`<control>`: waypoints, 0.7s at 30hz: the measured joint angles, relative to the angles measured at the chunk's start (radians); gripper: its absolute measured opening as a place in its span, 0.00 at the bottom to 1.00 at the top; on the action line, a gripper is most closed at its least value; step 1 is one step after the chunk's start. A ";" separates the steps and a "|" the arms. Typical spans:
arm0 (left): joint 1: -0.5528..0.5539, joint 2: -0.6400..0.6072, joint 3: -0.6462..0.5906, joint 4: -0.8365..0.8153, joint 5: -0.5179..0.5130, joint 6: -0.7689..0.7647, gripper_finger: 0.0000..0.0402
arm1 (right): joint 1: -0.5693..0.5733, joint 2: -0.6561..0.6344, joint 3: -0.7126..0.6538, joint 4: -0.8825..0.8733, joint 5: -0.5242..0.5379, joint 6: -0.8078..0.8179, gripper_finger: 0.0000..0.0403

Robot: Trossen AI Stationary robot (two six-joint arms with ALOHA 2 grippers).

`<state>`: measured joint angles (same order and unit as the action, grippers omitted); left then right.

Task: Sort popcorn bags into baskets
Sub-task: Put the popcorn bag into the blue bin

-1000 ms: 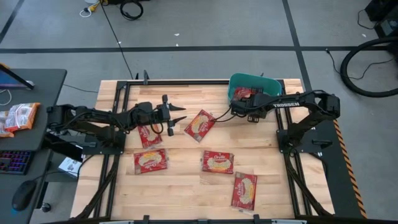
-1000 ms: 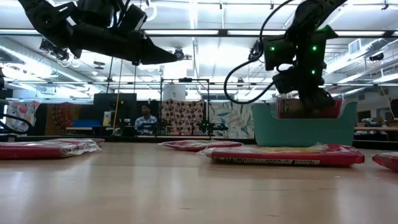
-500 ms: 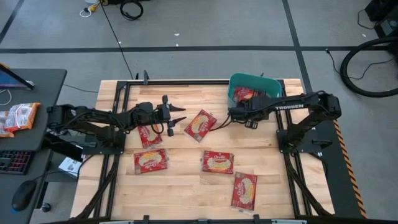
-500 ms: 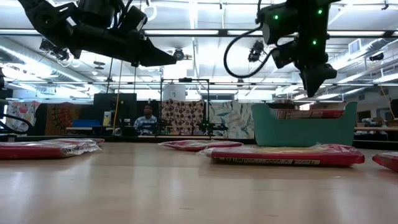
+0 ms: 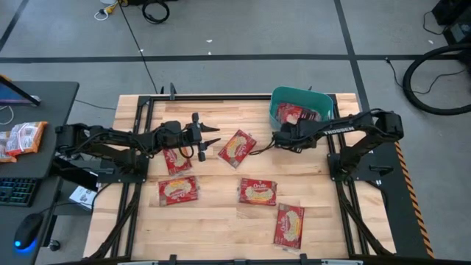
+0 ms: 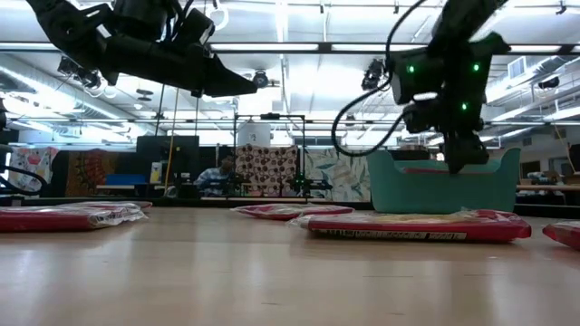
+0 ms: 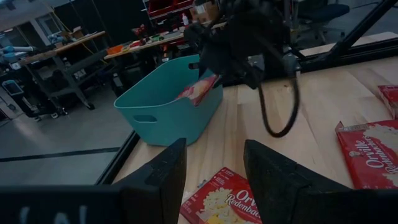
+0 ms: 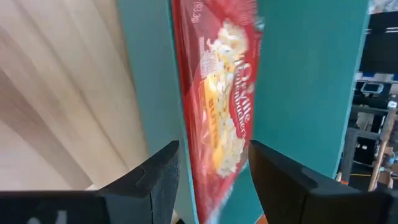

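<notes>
Right gripper [image 5: 277,136]: was seen just outside the near wall of the basket, its fingers spread apart and nothing held between them.
Basket [image 5: 283,96]: a teal bin was placed at the far edge of the table [image 5: 221,221], directly ahead of the right gripper's fingertips.
Bag in the basket [image 5: 298,113]: one red popcorn bag was seen inside the bin, just past the right gripper; in the right wrist view it [image 8: 217,87] was shown leaning against the teal wall beyond the fingers [image 8: 158,180].
Left gripper [image 5: 211,135]: was held above the table, well away from the basket, its fingers parted and empty.
Bag nearest the left gripper [image 5: 237,148]: was laid flat and tilted on the wood, just ahead of the left fingertips and between the two grippers.
Bag under the left arm [image 5: 176,160]: was partly covered by the arm, behind its fingertips.
Other bags: one [image 5: 178,190] was laid to the near side of the left arm, one [image 5: 257,191] near the table's middle, one [image 5: 289,225] by the near edge, all well apart from both grippers.
Side desk: a few more packets [image 5: 20,138] were left on a dark desk beyond the left arm's base.
</notes>
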<state>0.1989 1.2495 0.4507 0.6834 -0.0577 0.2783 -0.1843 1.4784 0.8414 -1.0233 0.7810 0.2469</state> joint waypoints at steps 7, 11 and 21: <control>0.000 0.000 0.000 0.000 0.000 0.002 0.41 | -0.127 0.000 -0.001 0.048 -0.022 -0.090 0.48; 0.000 0.000 0.000 -0.001 0.000 -0.006 0.41 | -0.127 -0.002 0.075 -0.001 -0.040 -0.065 0.48; 0.000 0.000 0.000 -0.054 0.011 -0.072 0.41 | 0.076 -0.013 0.205 0.031 -0.047 -0.019 0.48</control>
<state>0.1989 1.2499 0.4511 0.6295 -0.0465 0.2066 -0.1083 1.4658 1.0462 -0.9921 0.7340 0.2281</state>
